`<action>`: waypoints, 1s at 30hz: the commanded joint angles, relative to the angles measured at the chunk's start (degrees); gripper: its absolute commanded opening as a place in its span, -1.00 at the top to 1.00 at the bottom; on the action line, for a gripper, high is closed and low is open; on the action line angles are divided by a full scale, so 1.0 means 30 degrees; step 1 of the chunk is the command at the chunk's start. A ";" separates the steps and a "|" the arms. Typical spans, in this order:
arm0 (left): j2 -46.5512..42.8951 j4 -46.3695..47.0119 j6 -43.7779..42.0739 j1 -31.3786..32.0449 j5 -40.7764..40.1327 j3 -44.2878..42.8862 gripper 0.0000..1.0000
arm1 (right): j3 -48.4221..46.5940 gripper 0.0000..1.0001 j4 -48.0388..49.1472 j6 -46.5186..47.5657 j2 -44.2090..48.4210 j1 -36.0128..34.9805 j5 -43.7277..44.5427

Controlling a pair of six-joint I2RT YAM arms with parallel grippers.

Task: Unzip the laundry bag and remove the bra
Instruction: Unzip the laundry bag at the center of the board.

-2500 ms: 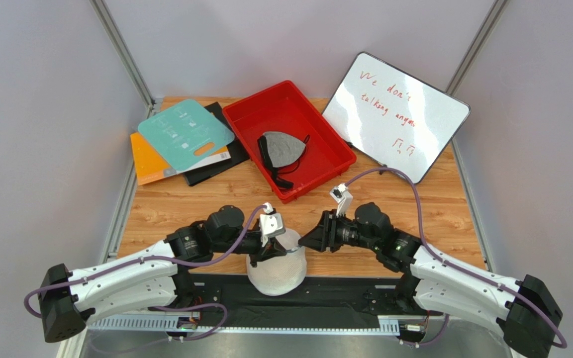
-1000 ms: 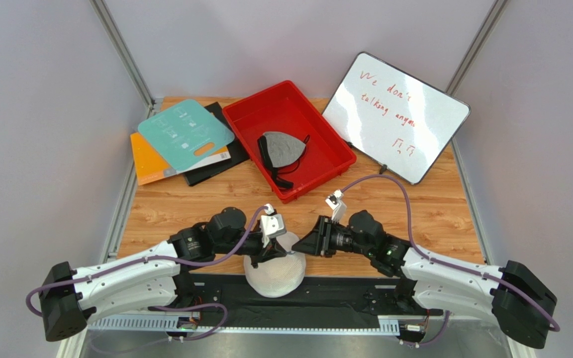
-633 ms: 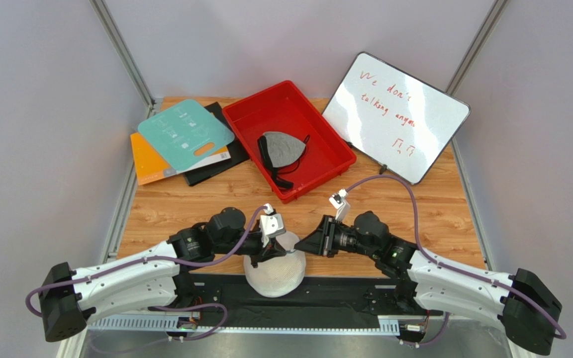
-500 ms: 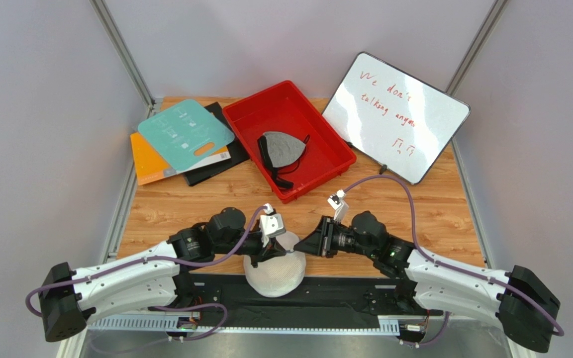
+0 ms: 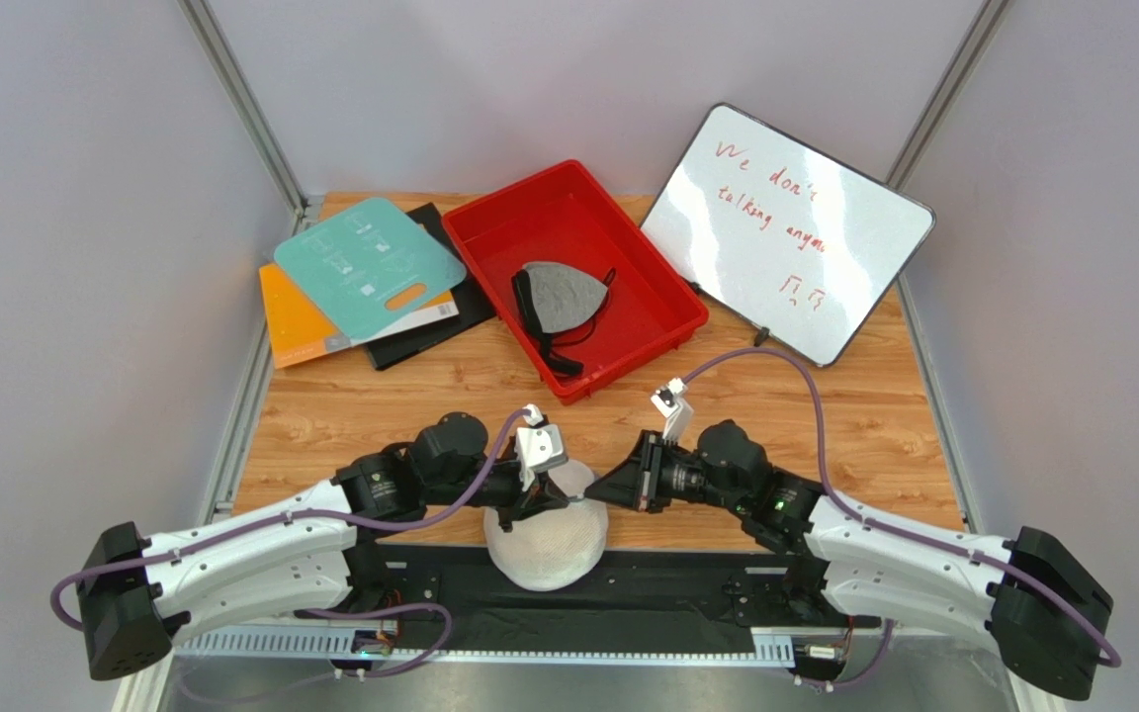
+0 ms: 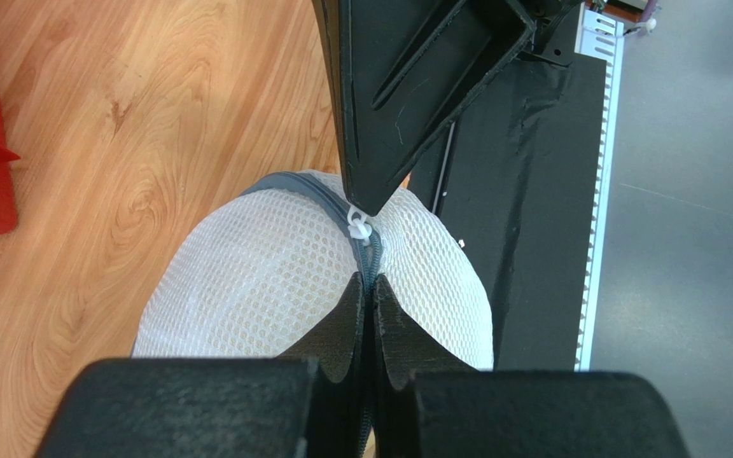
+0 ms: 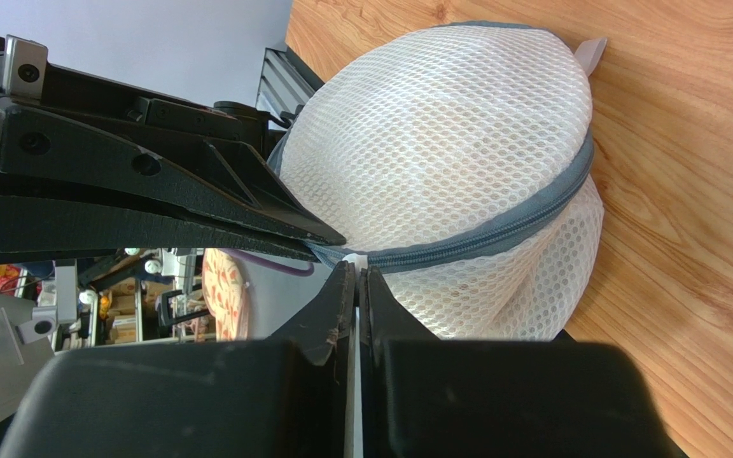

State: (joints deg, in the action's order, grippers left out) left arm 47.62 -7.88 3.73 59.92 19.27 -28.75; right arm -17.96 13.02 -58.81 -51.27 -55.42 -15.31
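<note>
The laundry bag (image 5: 549, 546), a white mesh dome with a grey zipper band (image 7: 495, 234), sits at the table's near edge between both arms. My left gripper (image 5: 539, 500) is shut on the zipper band, seen in the left wrist view (image 6: 367, 279). My right gripper (image 5: 595, 491) is shut on the small white zipper pull (image 6: 358, 226), its tips meeting the bag from below in the right wrist view (image 7: 355, 267). The zipper looks shut. The beige bra is hidden inside; only a faint beige tint shows through the mesh (image 6: 265, 277).
A red bin (image 5: 576, 223) at the back centre holds a grey bra with black straps (image 5: 561, 297). A whiteboard (image 5: 791, 223) leans at the back right. Teal, orange and black folders (image 5: 368, 260) lie at the back left. A black mat (image 5: 680, 579) runs along the near edge.
My right gripper has moved slightly left and down onto the bag's zipper pull. The left gripper and the bag have stayed in place.
</note>
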 commanded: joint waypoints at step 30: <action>0.2172 0.1131 0.0398 0.0358 -0.0212 -0.2661 -0.63 | -0.2686 1.00 -0.4280 0.3987 0.1942 -0.1389 0.2232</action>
State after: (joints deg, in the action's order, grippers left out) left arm 51.11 -8.40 5.06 60.31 16.88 -33.17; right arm -22.81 -0.69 -48.71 -46.28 -57.54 -9.45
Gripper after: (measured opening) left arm 0.791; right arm 0.007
